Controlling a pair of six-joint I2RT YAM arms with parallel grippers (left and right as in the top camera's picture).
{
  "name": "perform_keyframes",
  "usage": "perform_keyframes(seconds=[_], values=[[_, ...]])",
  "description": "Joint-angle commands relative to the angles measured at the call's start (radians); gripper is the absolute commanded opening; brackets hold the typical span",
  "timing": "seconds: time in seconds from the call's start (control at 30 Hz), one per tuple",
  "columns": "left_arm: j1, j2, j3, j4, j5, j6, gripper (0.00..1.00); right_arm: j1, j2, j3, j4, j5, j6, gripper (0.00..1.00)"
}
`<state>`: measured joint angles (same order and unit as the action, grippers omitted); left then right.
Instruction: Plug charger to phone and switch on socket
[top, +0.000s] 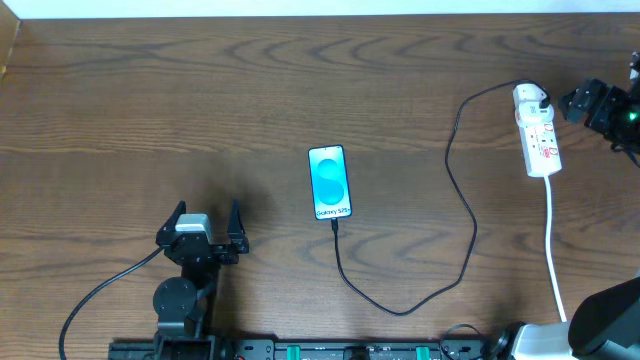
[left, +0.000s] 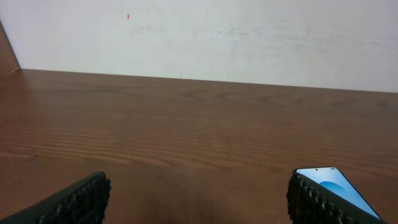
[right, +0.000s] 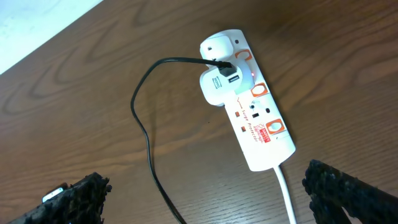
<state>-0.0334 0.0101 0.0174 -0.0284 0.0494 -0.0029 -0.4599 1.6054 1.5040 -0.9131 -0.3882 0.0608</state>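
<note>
The phone (top: 330, 183) lies face up mid-table, its blue screen lit. The charger (top: 462, 200), a thin black cable, meets the phone's lower edge, loops toward the front and runs up to a white adapter (right: 217, 84) plugged into the socket (top: 538, 130). The socket (right: 258, 121) is a white strip with red-ringed switches. My right gripper (top: 577, 103) hovers just right of the strip's far end, open and empty; in its wrist view the right gripper (right: 211, 202) has the strip ahead of it. My left gripper (top: 207, 222) rests open and empty left of the phone (left: 339, 183).
A thick white cord (top: 553, 250) leads from the socket toward the front edge at right. The white wall (left: 199, 37) borders the table's far side. The left arm's own cable (top: 100, 295) trails to the front left.
</note>
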Motion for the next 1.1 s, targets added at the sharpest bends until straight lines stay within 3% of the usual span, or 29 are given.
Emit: perform_keyframes(seconds=[0.0,0.17,0.27,0.4,0.73,0.9,1.07], values=[[0.005,-0.006,-0.013,-0.042,-0.028,-0.005,0.91,0.003,-0.005,0.005,-0.023,-0.011,0.006,0.99],[0.005,-0.006,-0.013,-0.042,-0.028,-0.005,0.91,0.004,-0.013,-0.004,-0.040,-0.006,0.006,0.99],[0.005,-0.006,-0.013,-0.042,-0.028,-0.005,0.91,0.041,-0.039,-0.060,0.048,-0.006,0.005,0.99],[0.005,-0.006,-0.013,-0.042,-0.028,-0.005,0.91,0.125,-0.098,-0.213,0.279,-0.006,0.005,0.99],[0.005,-0.006,-0.013,-0.042,-0.028,-0.005,0.91,0.358,-0.371,-0.874,1.203,0.030,0.006,0.99],[0.005,-0.006,-0.013,-0.042,-0.028,-0.005,0.91,0.424,-0.543,-1.144,1.475,0.154,0.006,0.99],[0.005,-0.006,-0.013,-0.042,-0.028,-0.005,0.91,0.444,-0.761,-1.358,1.574,0.207,0.005,0.99]])
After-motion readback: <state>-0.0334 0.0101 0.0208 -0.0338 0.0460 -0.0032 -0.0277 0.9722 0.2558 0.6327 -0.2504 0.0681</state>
